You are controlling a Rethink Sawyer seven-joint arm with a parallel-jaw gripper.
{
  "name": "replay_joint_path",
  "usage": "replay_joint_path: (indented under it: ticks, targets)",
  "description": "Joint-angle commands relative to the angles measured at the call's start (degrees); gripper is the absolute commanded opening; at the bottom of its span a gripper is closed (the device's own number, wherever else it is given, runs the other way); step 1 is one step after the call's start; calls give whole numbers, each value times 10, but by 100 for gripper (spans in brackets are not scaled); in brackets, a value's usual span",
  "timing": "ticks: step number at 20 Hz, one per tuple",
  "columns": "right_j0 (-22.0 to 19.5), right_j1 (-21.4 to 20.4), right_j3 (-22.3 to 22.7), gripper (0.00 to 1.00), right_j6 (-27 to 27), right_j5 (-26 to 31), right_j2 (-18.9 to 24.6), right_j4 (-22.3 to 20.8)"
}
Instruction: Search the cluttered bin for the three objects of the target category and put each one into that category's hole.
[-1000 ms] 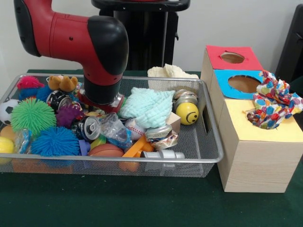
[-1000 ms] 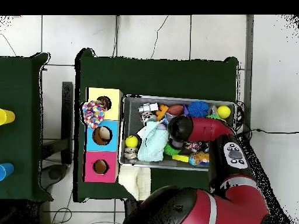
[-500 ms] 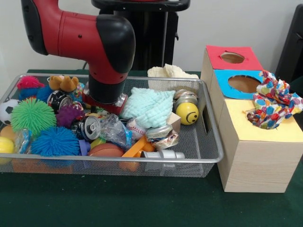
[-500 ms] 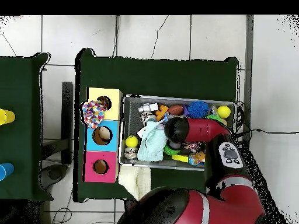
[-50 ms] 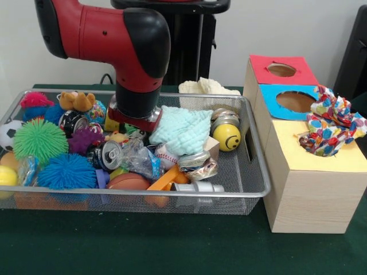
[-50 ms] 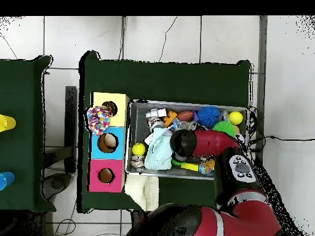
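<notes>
A wire mesh bin (image 5: pixel 252 172) (image 6: pixel 188 104) holds several toys, cans and balls. A mint-green cloth (image 5: pixel 182 129) (image 6: pixel 158 151) lies on the pile right of centre. My gripper (image 5: pixel 135 123) (image 6: pixel 183 142) hangs just left of that cloth, low over the clutter, and the red and black wrist hides most of it. Right of the bin stand a red box (image 5: pixel 281 70), a blue box (image 5: pixel 295 101) and a yellow box (image 5: pixel 312 166), each with a round hole on top. A multicoloured cloth (image 5: pixel 330 123) (image 6: pixel 97 119) sits in the yellow box's hole.
A cream cloth (image 5: pixel 206 87) (image 6: pixel 145 190) lies on the table behind the bin. In the bin are a yellow smiley ball (image 5: pixel 227 137), a drink can (image 5: pixel 106 154), spiky green (image 5: pixel 39 140) and blue (image 5: pixel 66 171) balls and a small American football.
In the front view the arm has swung right, bringing the wrist up against the mint-green cloth. The objects in the bin look unmoved.
</notes>
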Motion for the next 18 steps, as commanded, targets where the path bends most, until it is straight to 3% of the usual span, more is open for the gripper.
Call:
replay_joint_path:
  ticks: [1, 8, 18]
  targets:
    - [10, 38, 84, 100, 49, -99, 66, 15]
    - [25, 70, 60, 100, 63, -135, 49, 13]
    - [39, 73, 54, 100, 81, -143, 40, 32]
